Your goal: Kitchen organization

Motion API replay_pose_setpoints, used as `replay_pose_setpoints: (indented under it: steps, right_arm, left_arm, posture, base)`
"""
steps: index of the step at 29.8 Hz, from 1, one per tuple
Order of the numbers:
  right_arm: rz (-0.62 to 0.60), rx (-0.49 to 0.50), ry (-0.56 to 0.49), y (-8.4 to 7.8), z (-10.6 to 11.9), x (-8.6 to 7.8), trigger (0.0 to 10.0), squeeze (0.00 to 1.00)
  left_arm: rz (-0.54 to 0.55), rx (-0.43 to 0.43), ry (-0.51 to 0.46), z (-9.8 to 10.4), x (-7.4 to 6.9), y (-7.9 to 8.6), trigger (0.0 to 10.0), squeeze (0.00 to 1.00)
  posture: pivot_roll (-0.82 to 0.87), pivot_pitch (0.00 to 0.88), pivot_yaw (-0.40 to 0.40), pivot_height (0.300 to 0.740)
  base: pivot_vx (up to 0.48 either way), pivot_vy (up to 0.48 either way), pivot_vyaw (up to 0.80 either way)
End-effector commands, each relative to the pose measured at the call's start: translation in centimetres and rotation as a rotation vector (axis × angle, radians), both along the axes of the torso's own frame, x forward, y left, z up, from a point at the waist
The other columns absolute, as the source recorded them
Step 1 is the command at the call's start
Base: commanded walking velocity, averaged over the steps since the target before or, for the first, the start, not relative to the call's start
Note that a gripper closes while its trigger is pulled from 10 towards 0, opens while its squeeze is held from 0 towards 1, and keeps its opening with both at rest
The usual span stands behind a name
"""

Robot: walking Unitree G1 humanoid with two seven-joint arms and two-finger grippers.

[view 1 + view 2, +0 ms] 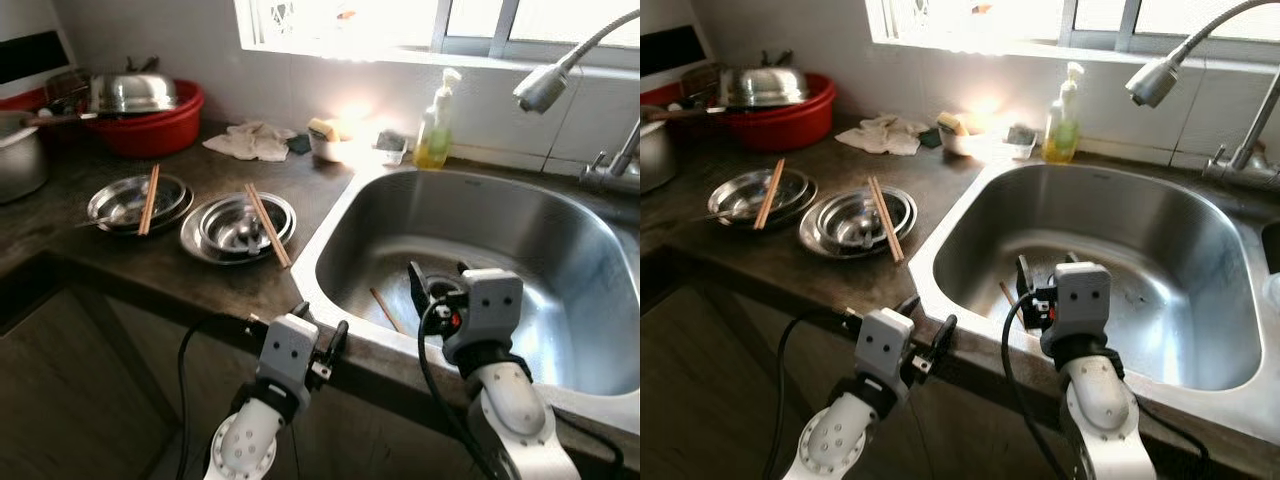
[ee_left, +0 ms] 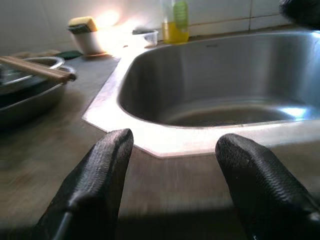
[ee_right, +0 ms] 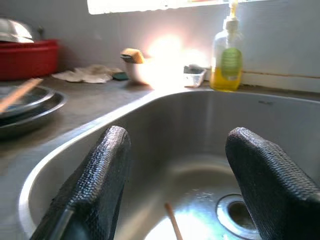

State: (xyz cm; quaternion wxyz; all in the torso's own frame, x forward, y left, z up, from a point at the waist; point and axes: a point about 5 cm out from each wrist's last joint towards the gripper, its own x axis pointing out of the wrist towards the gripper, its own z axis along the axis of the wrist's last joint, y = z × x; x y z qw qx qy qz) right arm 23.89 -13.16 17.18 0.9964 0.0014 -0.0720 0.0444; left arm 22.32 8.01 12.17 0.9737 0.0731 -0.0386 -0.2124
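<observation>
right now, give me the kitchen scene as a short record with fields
left pincer: open, at counter front edge
right pincer: open, over the steel sink
in sink: one wooden chopstick
counter: two steel plates each with wooden chopsticks across
behind sink: yellow soap pump bottle
far left: red plastic basin holding steel lid

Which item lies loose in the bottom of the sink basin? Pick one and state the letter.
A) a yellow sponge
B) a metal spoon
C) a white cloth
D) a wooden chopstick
D: a single wooden chopstick lies on the floor of the steel sink, just ahead of the right pincer, whose fingers stand open above the basin.
</observation>
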Motion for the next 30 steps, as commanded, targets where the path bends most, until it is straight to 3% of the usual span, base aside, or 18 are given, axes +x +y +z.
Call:
replay_pose_setpoints:
  steps: [1,14,30]
  right_arm:
    - [-0.011,-0.001,-0.012,-0.2,0.1,0.0,10.0,0.0]
    - [0.009,0.0,0.018,0.2,-0.8,-0.4,10.0,0.0]
    - [0.027,-0.017,0.127,0.4,-3.9,-1.6,10.0,0.0]
  left_arm:
    - [0.004,0.023,0.053,-1.1,-0.4,0.2,10.0,0.0]
    - [0.01,0.035,0.043,-1.0,-0.2,0.3,10.0,0.0]
    - [0.043,0.051,0.045,-1.1,-0.2,0.7,10.0,0.0]
  posture:
    - [0.09,0.0,-0.004,0.74]
    - [0.09,0.0,0.003,0.74]
    - [0.1,0.0,0.0,0.74]
  base:
    - [-0.322,0.0,0.0]
    - [-0.35,0.0,0.0]
    - [-0.367,0.0,0.0]
